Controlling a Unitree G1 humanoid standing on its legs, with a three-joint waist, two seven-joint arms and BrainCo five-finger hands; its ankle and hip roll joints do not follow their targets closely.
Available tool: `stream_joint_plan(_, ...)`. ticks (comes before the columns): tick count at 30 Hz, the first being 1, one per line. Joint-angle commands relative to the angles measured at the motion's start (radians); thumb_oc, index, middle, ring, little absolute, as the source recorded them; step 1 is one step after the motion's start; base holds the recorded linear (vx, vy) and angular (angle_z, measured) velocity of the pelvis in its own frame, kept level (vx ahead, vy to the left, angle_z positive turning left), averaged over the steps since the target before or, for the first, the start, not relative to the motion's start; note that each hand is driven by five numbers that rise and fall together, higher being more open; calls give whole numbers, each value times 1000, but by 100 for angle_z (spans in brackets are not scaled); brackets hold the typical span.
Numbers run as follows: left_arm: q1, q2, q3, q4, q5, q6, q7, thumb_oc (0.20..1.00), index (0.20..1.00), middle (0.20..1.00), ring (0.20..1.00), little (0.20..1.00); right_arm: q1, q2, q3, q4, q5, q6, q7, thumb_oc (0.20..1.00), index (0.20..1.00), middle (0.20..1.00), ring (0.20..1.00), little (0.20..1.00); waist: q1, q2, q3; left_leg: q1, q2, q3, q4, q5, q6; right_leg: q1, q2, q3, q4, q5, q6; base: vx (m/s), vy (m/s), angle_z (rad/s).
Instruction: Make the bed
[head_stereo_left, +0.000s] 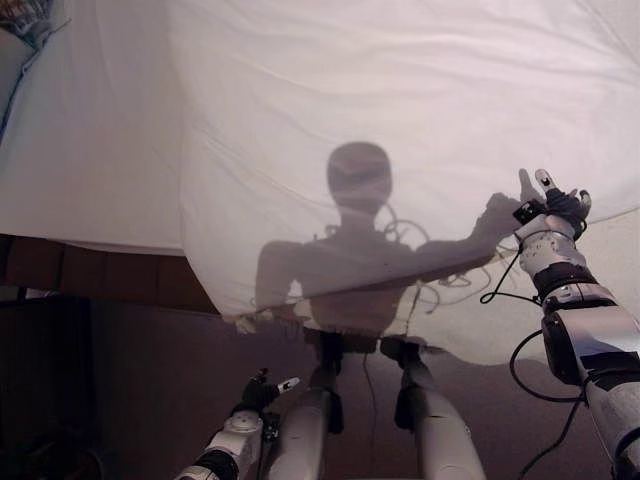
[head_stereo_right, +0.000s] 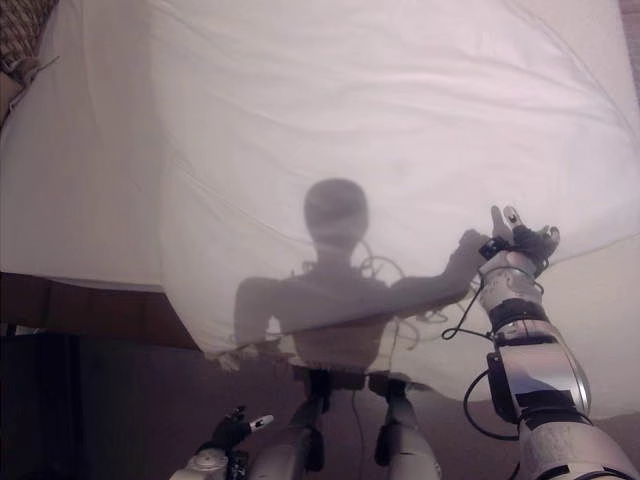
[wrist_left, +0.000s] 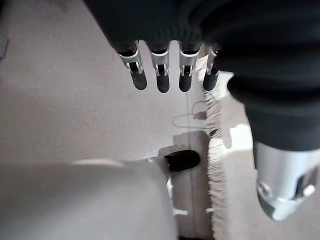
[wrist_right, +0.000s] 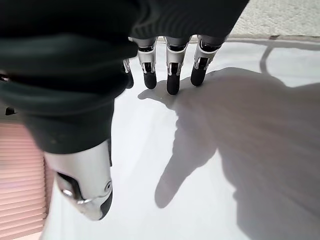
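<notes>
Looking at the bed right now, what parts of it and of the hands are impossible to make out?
- White sheet: its far end is cut off by the head views' top edge.
- Mattress: its surface under the sheet is covered.
- Left hand: small, low in the head view; the left wrist view shows floor past straight fingers.
- Right hand: fingertip contact with the sheet is unclear.

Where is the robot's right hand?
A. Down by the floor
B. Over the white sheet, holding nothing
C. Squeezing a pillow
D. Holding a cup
B: the right hand is up over the white sheet with straight fingers and nothing in them; the left hand hangs low by the floor.
</notes>
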Motion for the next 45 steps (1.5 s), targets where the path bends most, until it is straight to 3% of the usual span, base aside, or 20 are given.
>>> stream_joint_plan(1, -20, -7, -61, 1, -43, -2, 51, 1000, 1000, 1000, 1000, 1000, -101, -42, 53, -6, -90, -56, -124, 1000, 1000, 1000, 1000, 1000, 8, -47, 31, -36, -56, -31, -6, 21, -29, -41, -31, 55, 168, -48, 120, -30, -19, 3)
stream_joint_plan(7, -49, -5, -73, -20, -62, -13, 62, 1000, 1000, 1000, 1000, 1000, -170, -69, 117, 40, -114, -5, -89, 1000, 1000, 1000, 1000, 1000, 7, -52, 64, -78, -55, -43, -6, 33, -32, -78, -31, 54, 171, -36, 121, -28, -22, 10)
stream_joint_plan(12, -69, -11, -68, -11, -72, -11, 64, 1000, 1000, 1000, 1000, 1000, -181, -66, 143, 47, -127, -2, -75, 1000, 1000, 1000, 1000, 1000, 5, -60, 81, -99, -54, -50, -6, 42, -36, -92, -29, 47, 170, -28, 122, -7, -14, 2)
stream_joint_plan(14, -78, -13, -61, -6, -73, -12, 63, 1000, 1000, 1000, 1000, 1000, -160, -60, 158, 2, -160, -11, -74, 1000, 1000, 1000, 1000, 1000, 0, -68, 81, -101, -54, -53, -6, 41, -36, -91, -28, 45, 166, -26, 123, 7, -14, 4)
stream_joint_plan(17, -88, -14, -31, -6, -57, -22, 68, 1000, 1000, 1000, 1000, 1000, -46, -63, 162, -247, -284, -58, -112, 1000, 1000, 1000, 1000, 1000, -17, -85, 81, -93, -53, -51, -6, 39, -34, -82, -26, 47, 154, -22, 125, 5, 2, 2)
stream_joint_plan(19, -87, -12, -19, -7, -51, -26, 70, 1000, 1000, 1000, 1000, 1000, 6, -66, 141, -336, -332, -73, -131, 1000, 1000, 1000, 1000, 1000, -22, -88, 81, -91, -54, -52, -6, 41, -33, -79, -26, 47, 151, -18, 126, 6, 14, 8)
stream_joint_plan(20, -86, -12, 3, 1, -30, -28, 75, 1000, 1000, 1000, 1000, 1000, 103, -78, 76, -476, -415, -100, -185, 1000, 1000, 1000, 1000, 1000, -36, -94, 81, -73, -54, -48, -6, 30, -33, -62, -28, 50, 147, -23, 129, 10, 17, 4)
stream_joint_plan(22, -85, -12, 9, 9, -25, -28, 78, 1000, 1000, 1000, 1000, 1000, 133, -71, 38, -507, -420, -114, -203, 1000, 1000, 1000, 1000, 1000, -37, -96, 81, -70, -55, -47, -6, 31, -31, -60, -29, 52, 147, -19, 130, 0, 0, 0)
stream_joint_plan(24, -81, -18, 38, 27, -7, -16, 85, 1000, 1000, 1000, 1000, 1000, 234, -45, -68, -618, -422, -174, -254, 1000, 1000, 1000, 1000, 1000, -54, -100, 81, -50, -57, -36, -6, 22, -27, -48, -32, 65, 145, -17, 135, 6, 56, 3)
stream_joint_plan(31, -66, -19, 64, 34, 9, -13, 90, 1000, 1000, 1000, 1000, 1000, 377, -10, -171, -722, -504, -176, -335, 1000, 1000, 1000, 1000, 1000, -66, -108, 67, -18, -65, -1, -6, 5, -18, -25, -37, 94, 126, -2, 146, 0, 61, -13)
stream_joint_plan(37, -54, -15, 69, 48, 9, -7, 84, 1000, 1000, 1000, 1000, 1000, 362, 6, -154, -644, -447, -169, -314, 1000, 1000, 1000, 1000, 1000, -63, -110, 58, -5, -68, 34, -6, -4, -12, -19, -38, 121, 102, 19, 155, -18, 53, -18)
stream_joint_plan(42, -51, -10, 69, 60, -19, -2, 82, 1000, 1000, 1000, 1000, 1000, 288, 34, -118, -474, -225, -200, -208, 1000, 1000, 1000, 1000, 1000, -51, -105, 63, -4, -71, 43, -6, 0, -9, -17, -38, 128, 100, 19, 153, -17, 11, -12)
stream_joint_plan(43, -49, -8, 64, 64, -30, 5, 77, 1000, 1000, 1000, 1000, 1000, 241, 44, -108, -384, -102, -211, -148, 1000, 1000, 1000, 1000, 1000, -46, -102, 69, -3, -72, 41, -6, 0, -10, -15, -39, 125, 103, 18, 152, 0, 0, 0)
stream_joint_plan(45, -47, -2, 58, 67, -38, 8, 66, 1000, 1000, 1000, 1000, 1000, 193, 47, -80, -302, -21, -188, -87, 1000, 1000, 1000, 1000, 1000, -37, -100, 71, -7, -72, 37, -6, 3, -11, -18, -38, 122, 102, 20, 150, 0, 0, 0)
